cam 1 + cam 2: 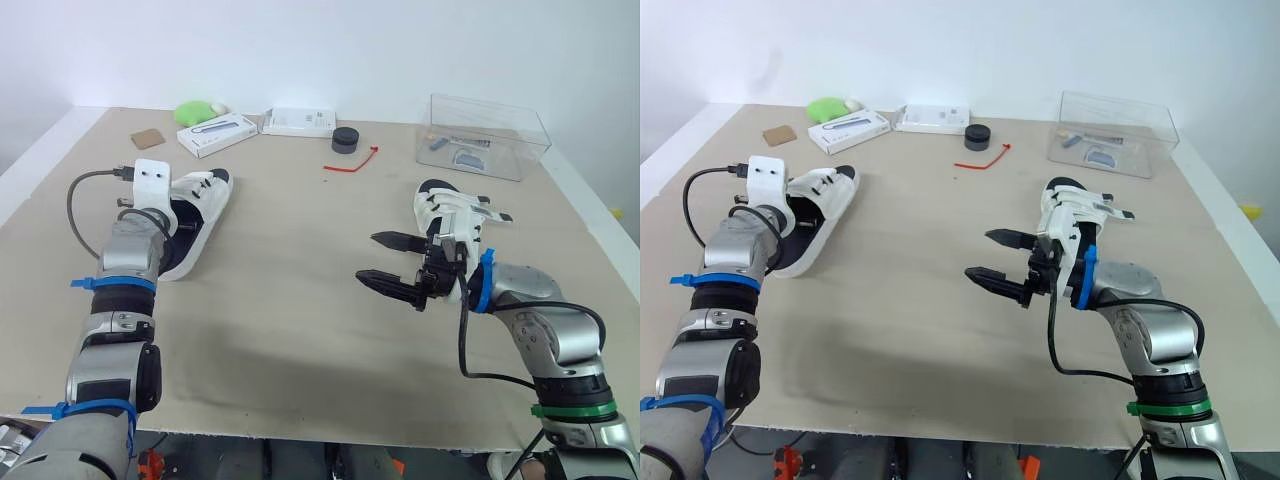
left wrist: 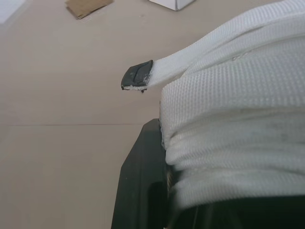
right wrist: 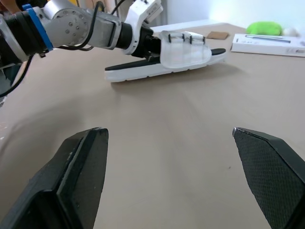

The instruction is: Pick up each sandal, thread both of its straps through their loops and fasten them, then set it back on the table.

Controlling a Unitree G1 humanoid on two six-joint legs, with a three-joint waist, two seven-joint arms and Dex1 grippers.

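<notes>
Two white sandals with black soles lie on the tan table [image 1: 300,330]. The left sandal [image 1: 205,215] lies at the left, toe pointing away from me. My left gripper [image 1: 178,226] reaches in over its heel and is shut on the white strap [image 2: 228,114], with one black finger [image 2: 143,181] beside the webbing. A dark strap tip [image 2: 137,76] sticks out. The right sandal [image 1: 447,212] lies at the right with its strap ends poking sideways. My right gripper [image 1: 368,257] hovers open to the left of it, holding nothing, fingers pointing toward the left sandal [image 3: 167,52].
At the far edge sit a clear plastic box [image 1: 487,135], a red tie [image 1: 352,164], a black round cap [image 1: 345,140], two white boxes [image 1: 216,133] [image 1: 298,121], a green object [image 1: 194,110] and a brown card [image 1: 147,139].
</notes>
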